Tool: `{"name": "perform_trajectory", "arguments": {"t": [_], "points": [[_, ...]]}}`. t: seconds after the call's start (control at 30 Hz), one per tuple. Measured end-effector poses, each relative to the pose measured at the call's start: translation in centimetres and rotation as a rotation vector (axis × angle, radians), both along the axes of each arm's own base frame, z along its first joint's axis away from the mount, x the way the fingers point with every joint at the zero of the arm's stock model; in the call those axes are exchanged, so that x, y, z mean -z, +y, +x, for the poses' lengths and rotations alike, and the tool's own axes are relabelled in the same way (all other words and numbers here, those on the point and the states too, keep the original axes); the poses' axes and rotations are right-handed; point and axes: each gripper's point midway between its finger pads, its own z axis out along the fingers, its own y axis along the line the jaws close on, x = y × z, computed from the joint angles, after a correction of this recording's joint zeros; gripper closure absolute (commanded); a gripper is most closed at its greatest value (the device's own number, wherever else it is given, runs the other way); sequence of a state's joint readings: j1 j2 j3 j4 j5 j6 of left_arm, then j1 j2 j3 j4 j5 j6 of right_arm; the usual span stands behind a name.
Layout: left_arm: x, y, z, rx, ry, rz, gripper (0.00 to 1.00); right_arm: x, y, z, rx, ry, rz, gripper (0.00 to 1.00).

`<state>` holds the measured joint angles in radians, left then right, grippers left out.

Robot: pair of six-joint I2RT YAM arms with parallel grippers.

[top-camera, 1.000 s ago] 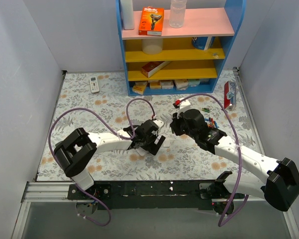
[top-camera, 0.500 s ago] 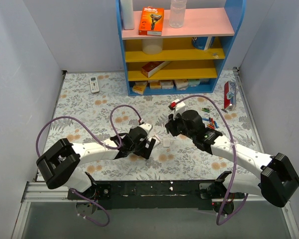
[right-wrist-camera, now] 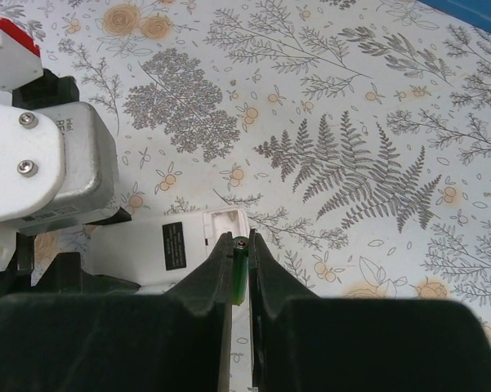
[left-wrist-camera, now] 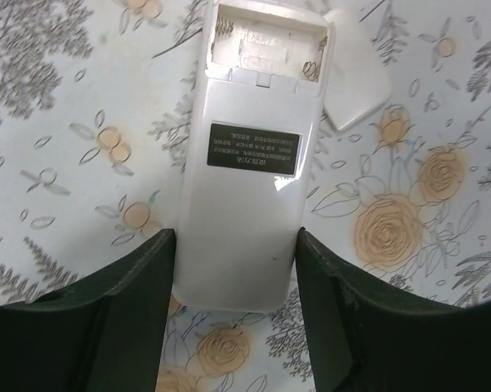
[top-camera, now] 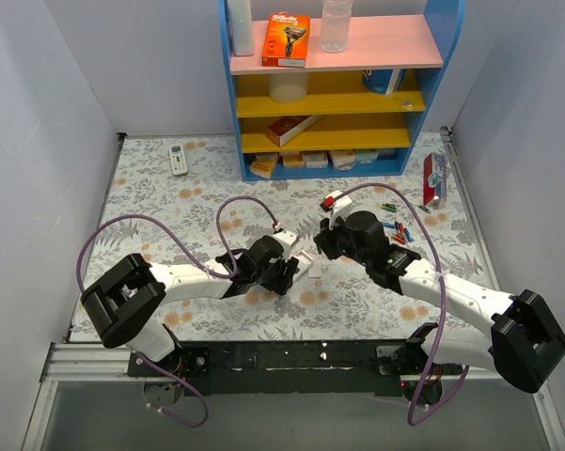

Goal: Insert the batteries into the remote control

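One green battery (right-wrist-camera: 240,273) is pinched in the right gripper (right-wrist-camera: 239,238), held lengthwise along the fingers with its metal end showing at their tips. That end hangs just beside the open end of the remote control (left-wrist-camera: 253,122), which lies back-up on the flowered table (right-wrist-camera: 351,122) between the two arms. The battery recess (left-wrist-camera: 265,45) is uncovered and looks empty, with its springs showing. Its cover (left-wrist-camera: 355,82) lies loose just beside that end. The left gripper (left-wrist-camera: 237,241) straddles the remote's other end, fingers set close against both long sides, so it seems to be clamping the body to steady it. The remote's long axis runs away from the left claw and toward the right one, recess end leading, so the right arm is the one placed to load. From the right wrist the cell seems to point across the remote's length rather than lie flat over the recess. I judge the next move calls for tipping it down and lining it up with a slot. The rest of the batteries (top-camera: 392,228) lie in a loose cluster well apart, beside the right arm. Against half a second ago, the left gripper has barely shifted and the gap between its fingers is narrower, while the right gripper has moved a little more and come lower
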<state>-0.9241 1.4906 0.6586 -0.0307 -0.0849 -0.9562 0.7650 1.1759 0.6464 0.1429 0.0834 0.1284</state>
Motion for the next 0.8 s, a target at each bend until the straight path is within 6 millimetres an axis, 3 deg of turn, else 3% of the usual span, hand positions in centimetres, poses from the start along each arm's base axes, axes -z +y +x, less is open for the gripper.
{"name": "perform_trajectory", "arguments": {"t": [0.13,0.33,0.57,0.8], "points": [[-0.2,-2.1,0.3,0.077,-0.014,-0.051,0.58,-0.2,-0.9,0.3,0.024,-0.015,0.002,0.99],[-0.4,-3.0,0.1,0.152,-0.038,-0.070,0.56,1.4,-1.3,0.4,0.025,0.009,-0.017,0.99],[-0.2,-2.5,0.3,0.170,-0.055,-0.027,0.56,4.2,-0.4,0.0,-0.025,0.079,-0.048,0.99],[-0.4,-1.0,0.5,0.131,-0.052,0.055,0.57,4.2,0.7,-0.4,-0.081,0.089,-0.015,0.99]]}}
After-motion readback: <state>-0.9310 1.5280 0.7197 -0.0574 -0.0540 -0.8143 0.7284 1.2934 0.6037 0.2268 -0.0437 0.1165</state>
